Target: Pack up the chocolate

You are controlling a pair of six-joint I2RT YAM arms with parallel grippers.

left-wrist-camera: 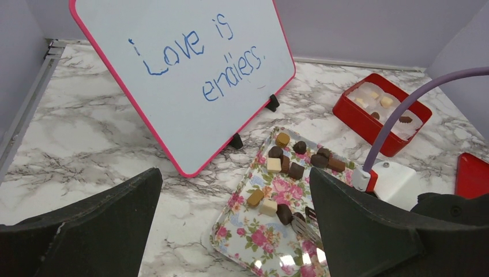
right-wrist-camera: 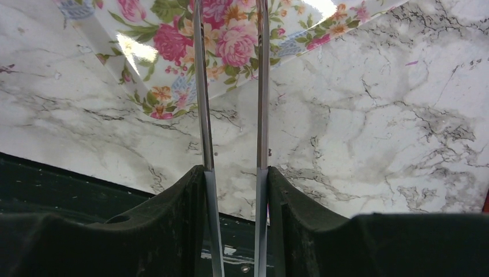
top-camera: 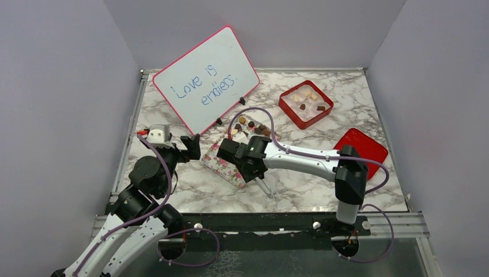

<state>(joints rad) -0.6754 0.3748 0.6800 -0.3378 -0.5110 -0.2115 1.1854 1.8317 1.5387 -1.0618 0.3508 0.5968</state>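
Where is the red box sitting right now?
In the top view, the red box sits far right on the marble table, right of the whiteboard and beyond the flat red lid.

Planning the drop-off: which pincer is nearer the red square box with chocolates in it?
Right. The right pincer, gripping metal tongs over the floral rectangular tray, sits near-left of the red square box; the left pincer is further left, beside the tray.

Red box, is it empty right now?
No, several chocolates lie inside the red box.
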